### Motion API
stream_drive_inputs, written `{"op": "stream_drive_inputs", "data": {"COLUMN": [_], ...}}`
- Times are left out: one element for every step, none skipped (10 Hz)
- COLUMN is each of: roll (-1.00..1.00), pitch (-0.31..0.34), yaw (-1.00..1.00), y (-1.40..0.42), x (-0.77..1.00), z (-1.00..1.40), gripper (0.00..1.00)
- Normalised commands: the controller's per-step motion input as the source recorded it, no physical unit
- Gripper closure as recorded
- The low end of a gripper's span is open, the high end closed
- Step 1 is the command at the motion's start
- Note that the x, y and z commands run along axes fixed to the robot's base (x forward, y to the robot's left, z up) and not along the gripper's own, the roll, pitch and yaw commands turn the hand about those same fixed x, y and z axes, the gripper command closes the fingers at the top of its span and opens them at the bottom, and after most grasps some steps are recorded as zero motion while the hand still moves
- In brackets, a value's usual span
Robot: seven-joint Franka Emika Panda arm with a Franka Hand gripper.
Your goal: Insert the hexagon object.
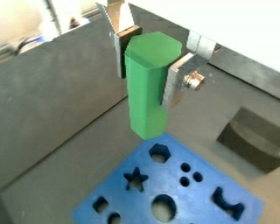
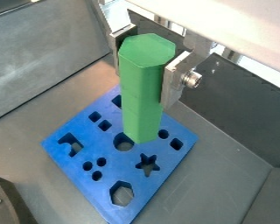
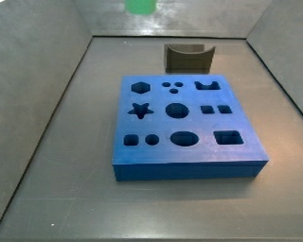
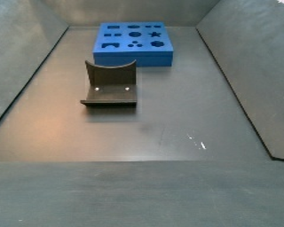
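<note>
Bench: a grey floor (image 4: pixel 169 124) enclosed by sloping grey walls, seen whole in both side views.
Blue block: a flat, square slab (image 3: pixel 186 132) pierced by many shaped holes, among them a star, circles, squares and a hexagon; it lies flat on the floor, close to the far wall in a side view (image 4: pixel 134 43), and is centred between the side walls. Both wrist views show it below the peg (image 1: pixel 178 188) (image 2: pixel 113 153).
Dark brown curved piece: it sits on the floor (image 4: pixel 110 84), apart from the blue block and nearer the middle of the bench; in a side view it lies beyond the block, short of the far wall (image 3: pixel 188 57). A wrist view shows it off to one side of the block (image 1: pixel 257 136).
Hexagon object: a long bright green peg (image 1: pixel 149 83) with a six-sided top, upright, held above the blue block and not touching it; its lower end hangs over the holes (image 2: pixel 143 87). A side view catches only its green tip at the upper edge of the frame (image 3: pixel 141 6).
Gripper: high above the bench over the blue block (image 1: pixel 149 52); the silver fingers (image 2: pixel 174 74) press on opposite sides of the peg's upper part, so the jaws are clamped on the peg.
</note>
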Motion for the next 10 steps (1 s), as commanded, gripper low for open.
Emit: {"op": "stream_drive_inputs", "data": {"roll": [0.0, 0.0, 0.0, -0.01, -0.02, -0.06, -0.18, -0.2, -0.17, -0.1], "pitch": [0.0, 0.0, 0.0, 0.0, -0.037, -0.046, -0.096, -0.139, -0.123, -0.056], "yaw": [-1.0, -1.0, -1.0, -0.48, -0.29, -0.34, -0.47, -0.67, -0.82, -0.59], "y": [0.0, 0.0, 0.0, 0.57, 0.71, 0.63, 0.34, 0.09, 0.0, 0.13], "x": [-0.03, -0.03, -0.03, -0.14, -0.03, -0.03, -0.08, -0.01, 0.0, 0.01], "z": [-0.99, -0.99, -1.0, -1.0, -1.0, -0.99, -0.71, -0.58, -0.63, -0.35], "gripper": [1.0, 1.0, 1.0, 1.0, 1.0, 1.0, 1.0, 1.0, 1.0, 1.0]}}
